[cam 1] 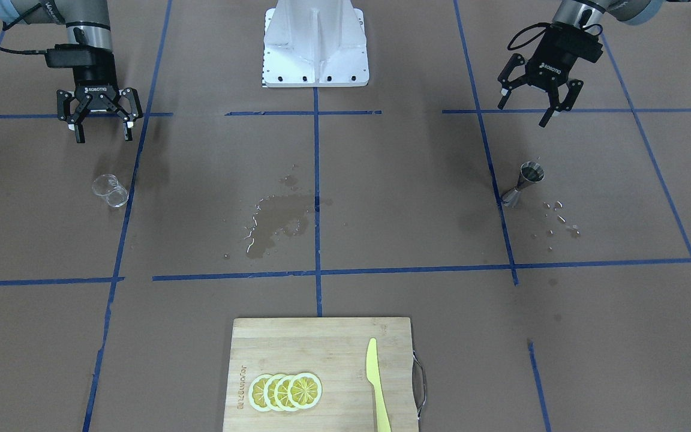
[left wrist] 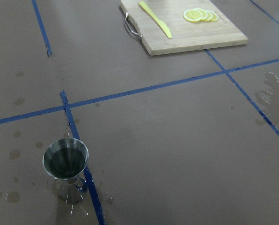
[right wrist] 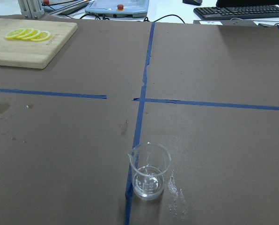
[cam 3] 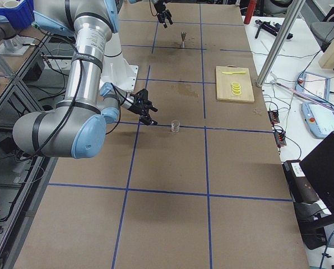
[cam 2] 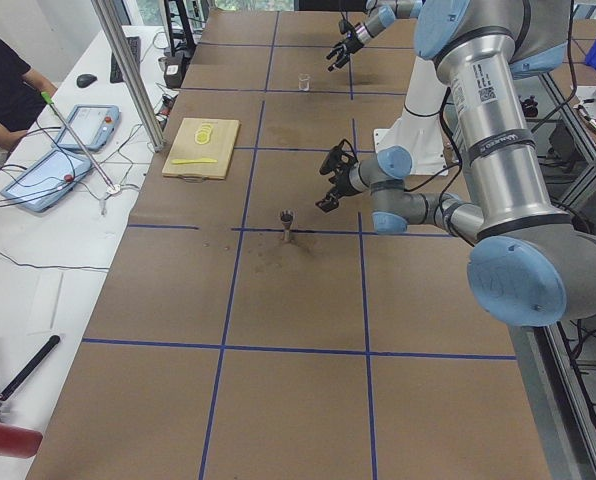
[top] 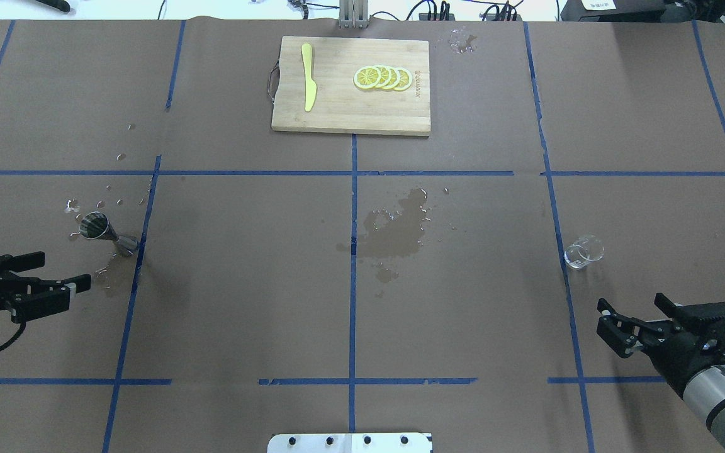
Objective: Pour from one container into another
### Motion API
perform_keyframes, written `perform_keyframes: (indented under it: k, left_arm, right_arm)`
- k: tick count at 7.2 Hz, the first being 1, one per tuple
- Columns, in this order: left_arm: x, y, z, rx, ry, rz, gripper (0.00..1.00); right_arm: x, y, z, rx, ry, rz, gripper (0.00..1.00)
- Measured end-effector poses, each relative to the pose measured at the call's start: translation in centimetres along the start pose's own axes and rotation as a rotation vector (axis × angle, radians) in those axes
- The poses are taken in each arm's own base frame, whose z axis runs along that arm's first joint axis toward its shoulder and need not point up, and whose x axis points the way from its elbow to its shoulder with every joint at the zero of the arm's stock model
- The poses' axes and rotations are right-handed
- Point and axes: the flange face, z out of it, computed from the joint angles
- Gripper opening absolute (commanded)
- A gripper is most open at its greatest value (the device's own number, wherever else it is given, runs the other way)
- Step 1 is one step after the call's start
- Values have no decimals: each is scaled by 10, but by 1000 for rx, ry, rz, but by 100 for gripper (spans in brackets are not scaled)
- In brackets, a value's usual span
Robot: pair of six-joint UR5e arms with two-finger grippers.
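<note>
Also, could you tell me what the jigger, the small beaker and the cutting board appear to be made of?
Jigger: likely polished steel, grey and mirror-shiny.
Beaker: clear glass or plastic, see-through with faint printed marks; which one, I cannot tell.
Cutting board: pale wood, possibly bamboo, matte with visible grain.

We see a brown surface (top: 243, 302) gridded with blue tape (top: 352, 314). A metal jigger (top: 101, 229) stands upright toward the robot's left and a clear beaker (top: 583, 251) toward its right, well apart. A wet patch (top: 397, 233) lies between them, and a wooden cutting board (top: 337, 113) rests at the far edge.
</note>
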Motion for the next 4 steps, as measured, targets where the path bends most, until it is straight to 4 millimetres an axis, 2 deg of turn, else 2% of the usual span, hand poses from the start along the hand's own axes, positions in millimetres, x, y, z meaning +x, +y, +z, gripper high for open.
perform_keyframes:
  k: [1,2,3,4]
  left_arm:
    - [-7,-34,-19,-9,-6,37,100]
    - [-24,-66,-36,-11,-31,101,100]
    - [-44,-93,-47,-10,-68,163,100]
    - [-63,-112,-48,-4,-103,207,100]
  right_arm:
    - [0,-2,-2,-3,-1,-1,100]
    - [-1,-4,-3,-3,-2,2,100]
    - [-2,-12,-4,-5,-2,10,100]
    - [-1,-27,-6,-21,3,18,100]
